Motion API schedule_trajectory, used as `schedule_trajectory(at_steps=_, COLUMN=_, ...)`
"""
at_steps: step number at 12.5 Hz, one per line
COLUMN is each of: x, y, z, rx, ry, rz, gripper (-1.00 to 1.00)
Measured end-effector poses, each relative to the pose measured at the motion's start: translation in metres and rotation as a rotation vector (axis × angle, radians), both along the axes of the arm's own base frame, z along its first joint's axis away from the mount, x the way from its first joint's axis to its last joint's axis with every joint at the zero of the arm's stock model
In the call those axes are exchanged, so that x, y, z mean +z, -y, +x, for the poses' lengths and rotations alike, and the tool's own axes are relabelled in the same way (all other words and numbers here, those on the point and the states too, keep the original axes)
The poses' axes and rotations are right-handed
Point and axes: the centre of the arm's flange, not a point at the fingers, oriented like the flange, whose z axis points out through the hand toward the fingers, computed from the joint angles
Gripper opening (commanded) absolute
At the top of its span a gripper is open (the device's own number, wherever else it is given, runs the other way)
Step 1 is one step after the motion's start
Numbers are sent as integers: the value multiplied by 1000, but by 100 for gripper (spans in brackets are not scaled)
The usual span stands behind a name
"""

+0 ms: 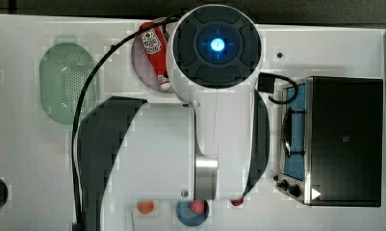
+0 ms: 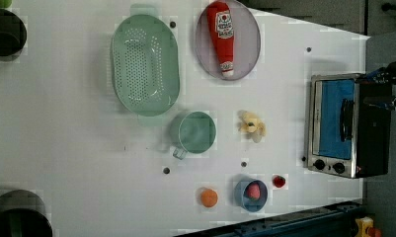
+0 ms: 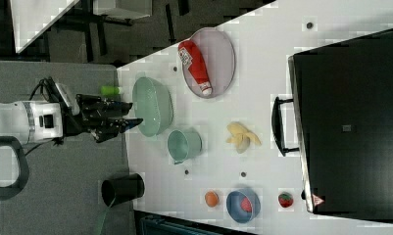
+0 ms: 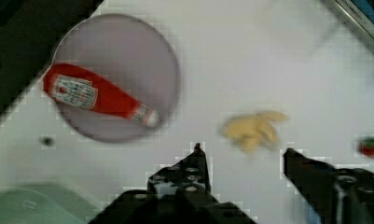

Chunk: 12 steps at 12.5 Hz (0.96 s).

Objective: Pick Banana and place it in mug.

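In the wrist view, the gripper (image 4: 243, 156) hangs above the white table (image 4: 278, 56) with its two black fingers spread wide, holding nothing. Just past the fingertips lies the peeled banana (image 4: 252, 130). Farther off, a ketchup bottle (image 4: 98, 98) lies on a grey plate (image 4: 124, 46). In the left view, the teal mug (image 2: 193, 132) stands near the banana, apart from it.

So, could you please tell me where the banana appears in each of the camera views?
Top view: not in the picture; the arm covers the table's middle.
Left view: banana between the mug and the toaster oven.
Right view: between mug and oven.
Wrist view: just beyond the open gripper.
Shared landmark: the ketchup bottle on its plate.
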Motion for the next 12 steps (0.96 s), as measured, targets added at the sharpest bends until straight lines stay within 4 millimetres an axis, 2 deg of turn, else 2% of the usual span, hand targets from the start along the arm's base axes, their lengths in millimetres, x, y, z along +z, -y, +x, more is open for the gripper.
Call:
schedule_trajectory(at_steps=1, x=-12, y=6, z=-40, rx=-10, ry=-117, rz=-13, gripper=48)
schedule_trajectory(at_steps=2, x=-12, y=14, z=-83, rx=-24, ry=-205, rz=-17, gripper=68)
schedule_trajectory(at_steps=3, x=0, y=23, z=-114, rx=-42, ry=-212, rz=-9, gripper=91)
schedule_trajectory(at_steps=4, x=24, y=29, z=-133, rx=-55, ry=-159, rz=-8, gripper=100)
schedule_trajectory(at_steps=5, x=49, y=32, z=-142, rx=-58, ry=-81, rz=-8, gripper=100)
schedule_trajectory(at_steps=6, x=68, y=30, z=-141, rx=-51, ry=9, rz=-10, gripper=100)
schedule_trajectory(at_steps=7, x=73, y=22, z=-135, rx=-34, ry=48, rz=-4, gripper=100)
schedule_trajectory(at_steps=8, x=65, y=17, z=-121, rx=6, ry=98, rz=-17, gripper=100)
schedule_trajectory(at_steps=9, x=44, y=19, z=-102, rx=60, ry=136, rz=-40, gripper=100)
schedule_trajectory(at_steps=10, x=-17, y=25, z=-75, rx=123, ry=68, rz=-36, gripper=100)
schedule_trajectory(at_steps=11, x=-70, y=30, z=-74, rx=175, ry=-14, rz=-23, gripper=100)
schedule_trajectory(at_steps=12, x=-113, y=33, z=-79, rx=230, ry=-72, rz=-10, gripper=100)
